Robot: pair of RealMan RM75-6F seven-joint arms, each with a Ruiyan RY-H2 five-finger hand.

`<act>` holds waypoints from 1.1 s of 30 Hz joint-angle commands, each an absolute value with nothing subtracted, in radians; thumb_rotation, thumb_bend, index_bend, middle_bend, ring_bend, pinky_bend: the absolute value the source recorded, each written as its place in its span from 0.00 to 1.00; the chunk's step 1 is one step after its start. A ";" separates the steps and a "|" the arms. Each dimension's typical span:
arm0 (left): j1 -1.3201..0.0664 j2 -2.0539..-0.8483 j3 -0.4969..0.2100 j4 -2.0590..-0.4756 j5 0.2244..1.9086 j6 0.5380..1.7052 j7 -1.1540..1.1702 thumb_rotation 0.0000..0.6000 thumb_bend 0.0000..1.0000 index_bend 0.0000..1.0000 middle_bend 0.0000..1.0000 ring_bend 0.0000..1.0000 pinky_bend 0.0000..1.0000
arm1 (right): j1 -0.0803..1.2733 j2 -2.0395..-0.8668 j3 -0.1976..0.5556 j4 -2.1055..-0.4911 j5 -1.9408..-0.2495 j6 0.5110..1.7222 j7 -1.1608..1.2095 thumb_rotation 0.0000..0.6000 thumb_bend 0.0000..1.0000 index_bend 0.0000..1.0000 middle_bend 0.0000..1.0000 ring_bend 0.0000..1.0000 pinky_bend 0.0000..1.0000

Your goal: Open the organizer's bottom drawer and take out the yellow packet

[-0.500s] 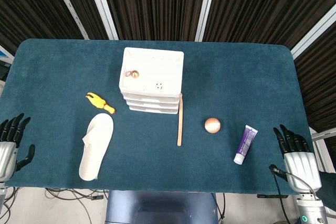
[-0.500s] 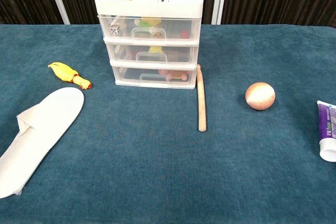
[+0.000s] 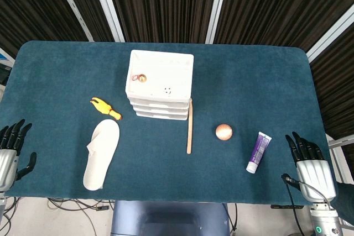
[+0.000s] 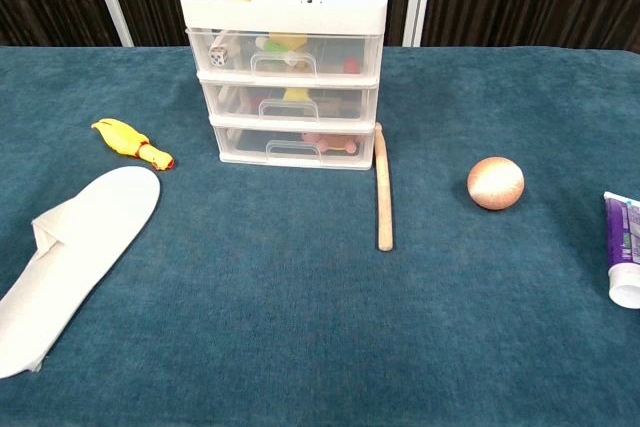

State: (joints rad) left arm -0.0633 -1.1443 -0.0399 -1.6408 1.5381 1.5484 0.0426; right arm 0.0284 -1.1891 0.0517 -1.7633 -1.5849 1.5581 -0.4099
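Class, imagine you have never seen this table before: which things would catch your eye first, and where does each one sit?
The white drawer organizer stands out first, at the back centre of the blue table, all its drawers closed. Left of it lie a yellow rubber chicken and a white slipper; to its right are a wooden stick, an orange ball and a purple tube. Both hands, left and right, rest open at the near corners.
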 commanded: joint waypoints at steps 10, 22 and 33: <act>-0.064 -1.146 -0.039 -1.643 1.539 1.547 0.044 1.00 0.47 0.03 0.00 0.00 0.00 | 0.033 -1.188 0.052 -1.758 -1.582 1.550 -0.382 1.00 0.11 0.01 0.07 0.16 0.19; -0.063 -1.148 -0.040 -1.648 1.536 1.547 0.049 1.00 0.47 0.03 0.00 0.00 0.00 | 0.099 -1.115 0.014 -1.771 -1.584 1.391 0.016 1.00 0.11 0.01 0.08 0.19 0.19; -0.066 -1.138 -0.043 -1.650 1.520 1.532 0.032 1.00 0.47 0.03 0.00 0.00 0.00 | 0.278 -1.196 0.075 -1.811 -1.490 1.137 0.227 1.00 0.24 0.01 0.37 0.55 0.80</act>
